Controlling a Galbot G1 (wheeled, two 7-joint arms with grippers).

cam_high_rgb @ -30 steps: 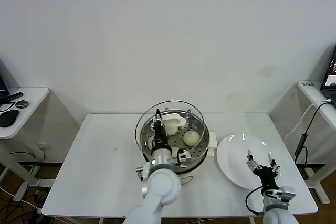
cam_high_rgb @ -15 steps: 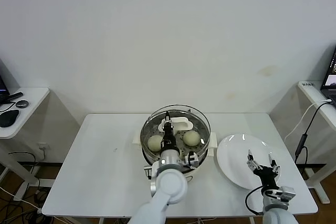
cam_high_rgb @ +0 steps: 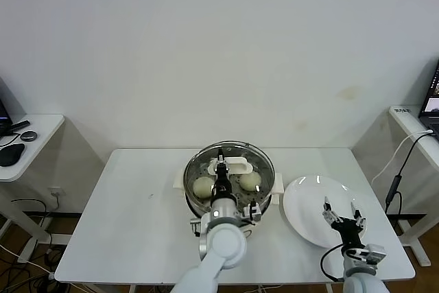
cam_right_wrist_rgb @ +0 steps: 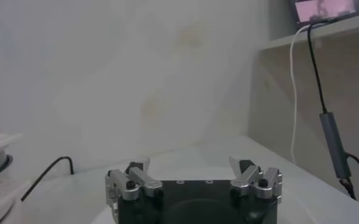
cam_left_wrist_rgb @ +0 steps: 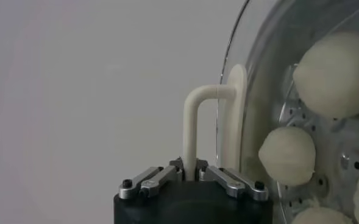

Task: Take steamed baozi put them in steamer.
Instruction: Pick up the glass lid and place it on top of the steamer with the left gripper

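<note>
The steamer (cam_high_rgb: 194, 202) stands mid-table with the round glass lid (cam_high_rgb: 259, 158) level over its mouth. My left gripper (cam_high_rgb: 221, 175) is shut on the lid's white handle (cam_high_rgb: 233, 165). Two steamed baozi (cam_high_rgb: 204, 186) (cam_high_rgb: 250, 180) show through the glass; others are hidden behind the arm. In the left wrist view the gripper (cam_left_wrist_rgb: 190, 173) pinches the handle (cam_left_wrist_rgb: 191, 122), and several baozi (cam_left_wrist_rgb: 337, 73) (cam_left_wrist_rgb: 287, 155) lie on the perforated tray (cam_left_wrist_rgb: 344, 161) behind the glass. My right gripper (cam_high_rgb: 341, 212) hangs open over the white plate (cam_high_rgb: 309, 200), holding nothing; the right wrist view shows it (cam_right_wrist_rgb: 190, 165) with the jaws wide apart.
The white plate lies bare to the right of the steamer. A side table (cam_high_rgb: 31, 135) with dark items stands at far left. At far right a shelf (cam_high_rgb: 415, 125) has a cable (cam_high_rgb: 398, 169) hanging from it. The white table (cam_high_rgb: 130, 217) is bare on its left half.
The left gripper carried the lid to the right from a tilted, offset position and brought it level over the steamer's mouth. The right arm has not moved.
</note>
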